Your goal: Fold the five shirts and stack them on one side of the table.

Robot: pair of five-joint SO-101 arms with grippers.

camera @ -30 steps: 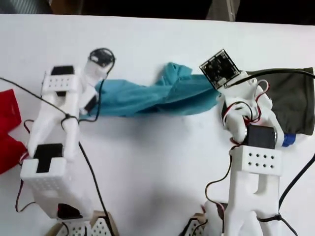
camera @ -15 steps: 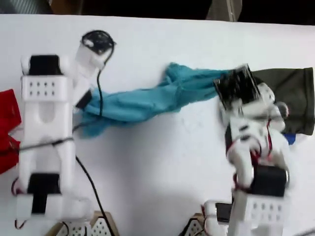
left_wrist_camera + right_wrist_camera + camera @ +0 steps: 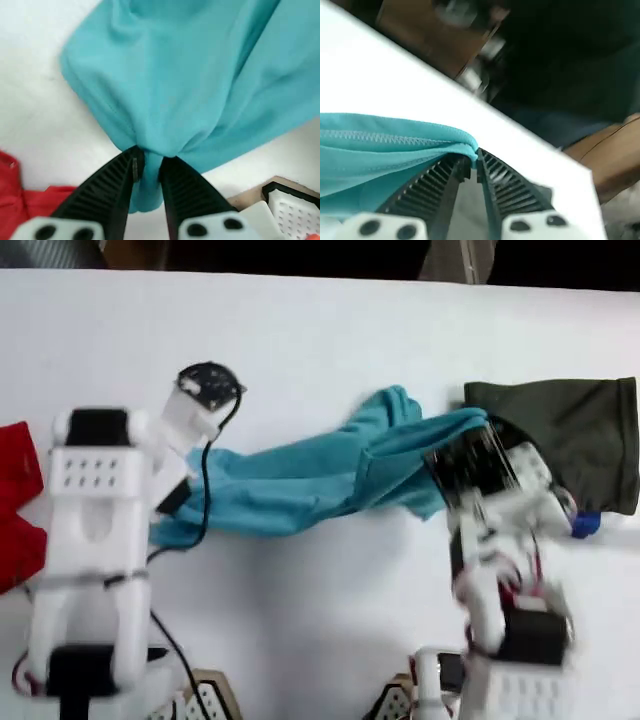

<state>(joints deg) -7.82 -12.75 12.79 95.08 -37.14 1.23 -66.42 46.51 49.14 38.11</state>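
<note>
A teal shirt (image 3: 320, 475) hangs stretched across the middle of the table between my two arms. My left gripper (image 3: 148, 161) is shut on a bunched fold at its left end (image 3: 180, 505). My right gripper (image 3: 473, 162) is shut on the shirt's hemmed edge (image 3: 395, 137) at the right end, lifted off the table (image 3: 470, 455). A dark olive shirt (image 3: 570, 435) lies folded at the right edge of the table. A red shirt (image 3: 18, 505) lies crumpled at the left edge, and its cloth (image 3: 25, 200) appears in the left wrist view too.
A blue object (image 3: 586, 525) lies beside the olive shirt near the right arm. White tabletop (image 3: 320, 330) lies open behind the teal shirt and in front of it. Both arm bases stand at the front edge, and a wooden-edged white grid part (image 3: 295, 200) lies near the left gripper.
Both arms have drawn the teal shirt toward the front of the table and raised it. The right gripper has swung back toward its base, and the shirt now spreads wider.
</note>
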